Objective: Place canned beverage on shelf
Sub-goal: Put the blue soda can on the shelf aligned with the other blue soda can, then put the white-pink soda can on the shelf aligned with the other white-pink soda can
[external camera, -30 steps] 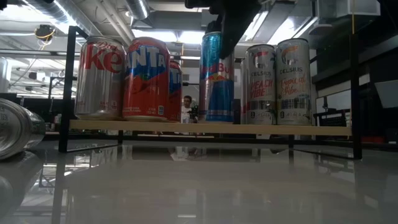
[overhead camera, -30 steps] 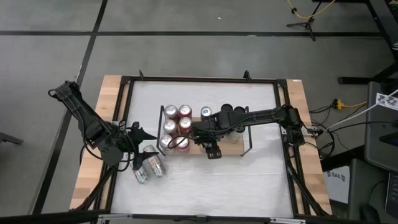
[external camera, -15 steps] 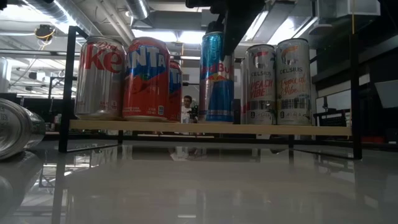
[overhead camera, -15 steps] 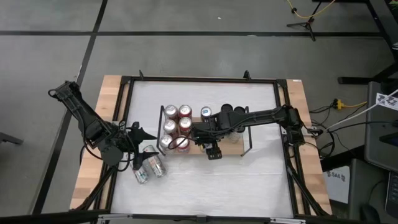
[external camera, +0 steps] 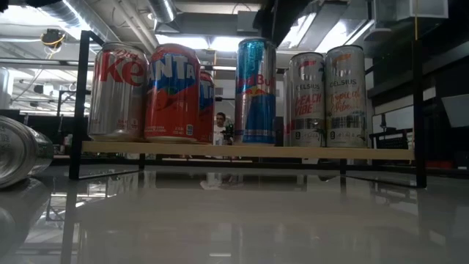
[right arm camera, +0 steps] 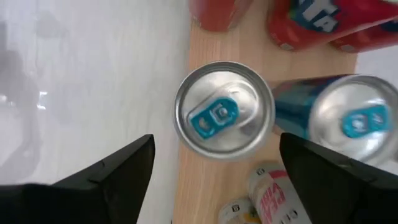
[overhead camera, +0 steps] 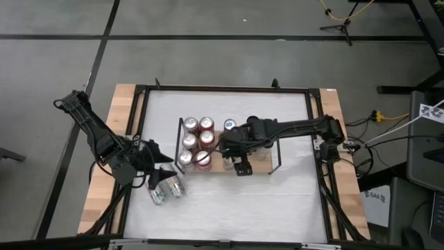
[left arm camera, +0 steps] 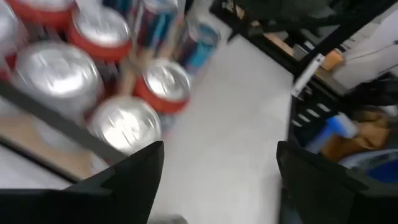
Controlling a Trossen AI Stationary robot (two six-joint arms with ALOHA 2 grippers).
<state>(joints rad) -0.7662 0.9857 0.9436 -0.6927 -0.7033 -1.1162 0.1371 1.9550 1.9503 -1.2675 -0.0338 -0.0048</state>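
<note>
A blue-and-silver canned beverage [external camera: 256, 92] stands upright on its base on the shelf [external camera: 242, 150], near the board's front edge. Its lid [right arm camera: 224, 115] shows in the right wrist view. My right gripper [right arm camera: 216, 143] hangs open above this can, fingers pointing down, one on either side and clear of it. In the high view the gripper [overhead camera: 234, 154] hides part of the can. My left gripper [overhead camera: 161, 161] is open left of the shelf, above two cans lying on their sides [overhead camera: 166, 187] on the table. Its fingers [left arm camera: 130, 174] hold nothing.
Red and silver cans [overhead camera: 196, 139] fill the shelf's left part, and two slim silver cans [external camera: 333, 95] stand at its right. A second blue can [right arm camera: 354, 121] stands behind the first. Black rails [external camera: 80, 103] close the shelf's short ends. Bare white table lies in front.
My right gripper has risen straight up from beside the blue can. The can stays upright on the shelf. My left gripper has rolled about its own axis without shifting place.
</note>
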